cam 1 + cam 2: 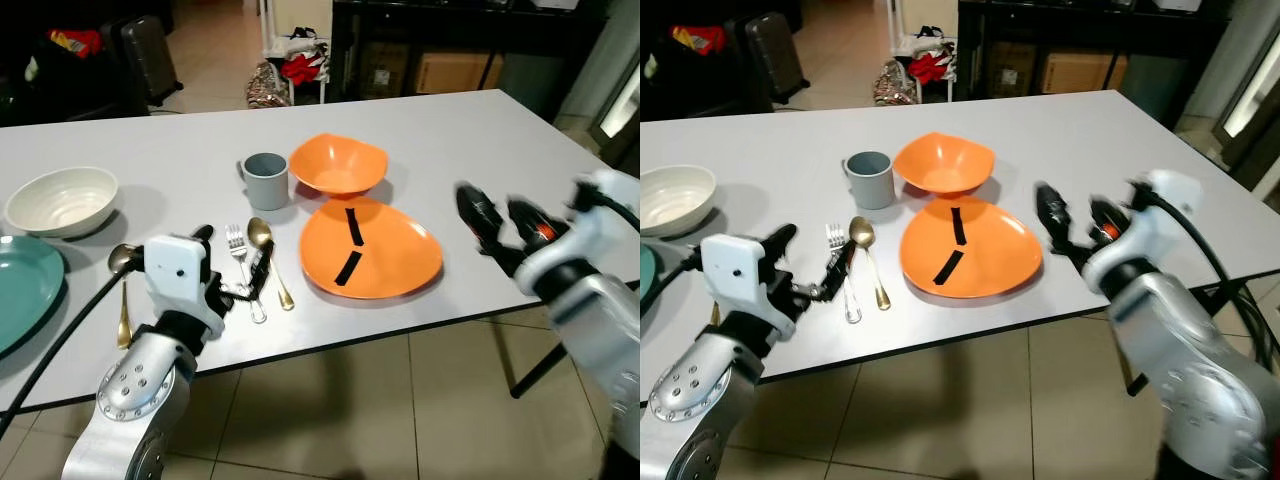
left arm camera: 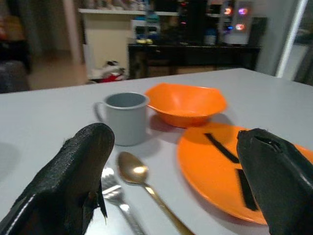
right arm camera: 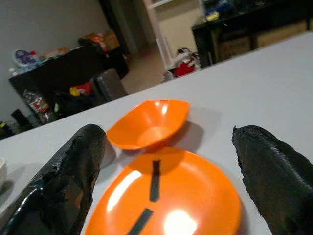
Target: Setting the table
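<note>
Left gripper (image 1: 232, 262) is held well above the near edge of the grey table (image 1: 180, 160), fingers spread apart and holding nothing. Directly between and just beyond its fingers lie a silver fork (image 1: 241, 268) and a gold spoon (image 1: 268, 256), side by side, handles toward the robot. Further ahead of this gripper stands a grey mug (image 1: 265, 179), with an orange bowl (image 1: 339, 165) just beside it. To the outer side of the left gripper lies a second gold spoon (image 1: 122, 290), then a teal plate (image 1: 22, 286) and a white bowl (image 1: 62, 200) beyond it. Right gripper (image 1: 497, 222) hovers well above the table near its front edge, fingers parted and empty. To its inner side, close by but apart, lies an orange plate (image 1: 372, 247) bearing two black strips (image 1: 350, 247); the plate lies between the two grippers, its far rim at the orange bowl. The floor (image 1: 400, 400) below is tiled.
</note>
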Robot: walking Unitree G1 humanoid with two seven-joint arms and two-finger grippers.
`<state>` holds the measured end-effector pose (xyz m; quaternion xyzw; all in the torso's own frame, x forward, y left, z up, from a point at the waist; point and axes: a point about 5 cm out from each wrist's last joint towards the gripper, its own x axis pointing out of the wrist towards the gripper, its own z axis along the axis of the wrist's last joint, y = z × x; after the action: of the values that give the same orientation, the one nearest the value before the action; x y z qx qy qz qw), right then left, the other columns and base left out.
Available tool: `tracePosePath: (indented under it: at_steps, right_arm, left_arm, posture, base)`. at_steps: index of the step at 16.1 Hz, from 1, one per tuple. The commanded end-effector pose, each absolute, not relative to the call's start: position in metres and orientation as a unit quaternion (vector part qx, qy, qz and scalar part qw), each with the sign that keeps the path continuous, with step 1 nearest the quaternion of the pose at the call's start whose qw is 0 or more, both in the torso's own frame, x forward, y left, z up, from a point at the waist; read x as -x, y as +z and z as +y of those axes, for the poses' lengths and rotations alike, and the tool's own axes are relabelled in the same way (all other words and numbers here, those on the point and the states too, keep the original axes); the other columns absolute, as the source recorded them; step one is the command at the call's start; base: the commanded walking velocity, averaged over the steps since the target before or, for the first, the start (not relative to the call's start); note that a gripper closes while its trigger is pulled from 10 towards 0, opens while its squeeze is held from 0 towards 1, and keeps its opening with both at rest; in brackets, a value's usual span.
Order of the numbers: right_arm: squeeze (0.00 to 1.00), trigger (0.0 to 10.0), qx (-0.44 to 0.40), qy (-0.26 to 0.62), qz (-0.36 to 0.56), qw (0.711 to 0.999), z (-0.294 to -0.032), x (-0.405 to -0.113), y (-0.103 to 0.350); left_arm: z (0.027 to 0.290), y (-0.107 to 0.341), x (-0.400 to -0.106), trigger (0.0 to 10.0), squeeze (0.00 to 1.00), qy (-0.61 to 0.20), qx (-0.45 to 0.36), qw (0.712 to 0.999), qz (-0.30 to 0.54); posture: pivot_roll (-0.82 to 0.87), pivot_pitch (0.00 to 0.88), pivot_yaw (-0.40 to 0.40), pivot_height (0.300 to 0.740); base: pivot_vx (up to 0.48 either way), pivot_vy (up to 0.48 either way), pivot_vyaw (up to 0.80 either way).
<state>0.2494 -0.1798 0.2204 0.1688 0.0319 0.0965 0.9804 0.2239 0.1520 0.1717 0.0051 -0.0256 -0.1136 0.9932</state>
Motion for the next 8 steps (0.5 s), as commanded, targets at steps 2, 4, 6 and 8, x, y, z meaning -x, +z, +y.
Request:
tracePosePath:
  at_steps: [2,4,6,8]
  right_arm:
    - [0.0,10.0,-0.112,0.096,0.004,0.989,-0.17,-0.26,0.224]
    - [0.0,10.0,-0.041,0.108,0.001,0.993,-0.159,-0.271,0.216]
    - [0.0,10.0,-0.021,0.124,-0.005,0.992,-0.154,-0.27,0.212]
    - [0.0,10.0,-0.005,0.133,-0.013,0.991,-0.153,-0.267,0.204]
  left_arm:
    - [0.154,0.178,-0.228,10.0,0.0,-0.094,-0.022,0.994,-0.044]
    - [0.154,0.173,-0.229,10.0,0.0,-0.08,-0.036,0.996,-0.032]
    - [0.151,0.17,-0.227,10.0,0.0,-0.084,-0.043,0.995,-0.03]
    - [0.149,0.169,-0.228,10.0,0.0,-0.085,-0.039,0.995,-0.031]
  posture:
    - [-0.1,0.0,0.012,0.74]
    - [-0.09,0.0,0.002,0.74]
    - [-0.09,0.0,-0.003,0.74]
    - [-0.09,0.0,-0.008,0.74]
  base:
    - [0.0,0.0,0.0]
    - [0.0,0.0,0.0]
    - [0.124,0.0,0.0]
    - [0.281,0.0,0.0]
